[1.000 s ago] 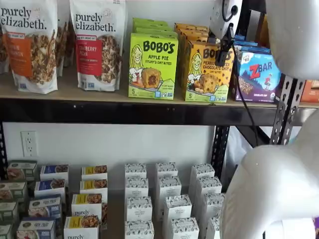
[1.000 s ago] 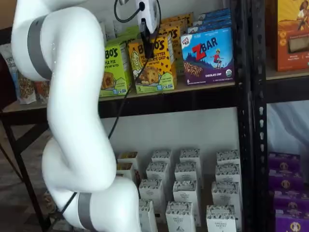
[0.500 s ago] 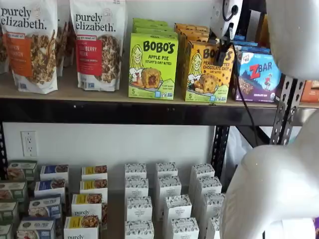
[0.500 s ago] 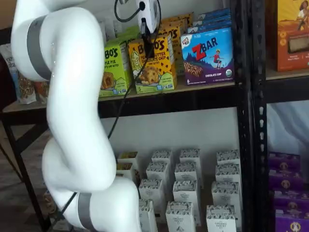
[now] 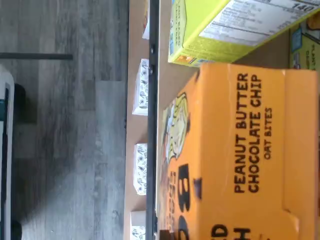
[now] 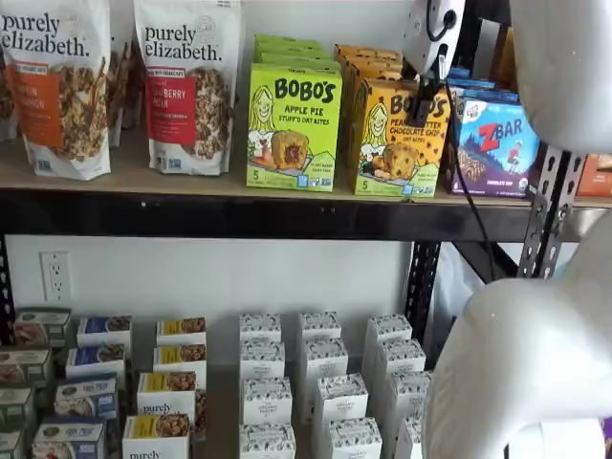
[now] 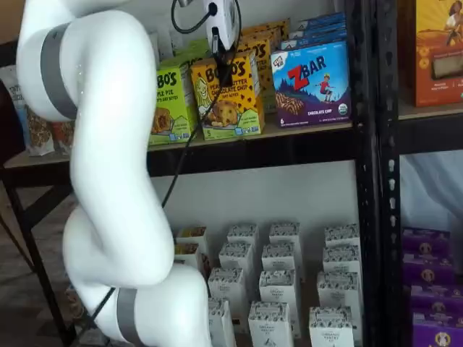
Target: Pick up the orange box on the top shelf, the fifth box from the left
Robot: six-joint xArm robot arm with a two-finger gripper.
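Now drawn in from a wider spread, gripper (image 6: pixel 422 103) at the upper front of the orange box (image 6: pixel 398 141); grip not discernible. Standing upright near the top shelf (image 6: pixel 143 174) front edge, beside the lime-green box (image 6: pixel 293 126).

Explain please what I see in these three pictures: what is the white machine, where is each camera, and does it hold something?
The white machine is a robot arm. Its gripper hangs in front of the orange box on the top shelf, between a green box and a blue box. Two pictures come from fixed cameras facing the shelves. The third comes from a camera on the arm's wrist, turned sideways, close above the orange box. Small white boxes stand on the lower level. Whether the fingers already grip the box, I cannot tell.
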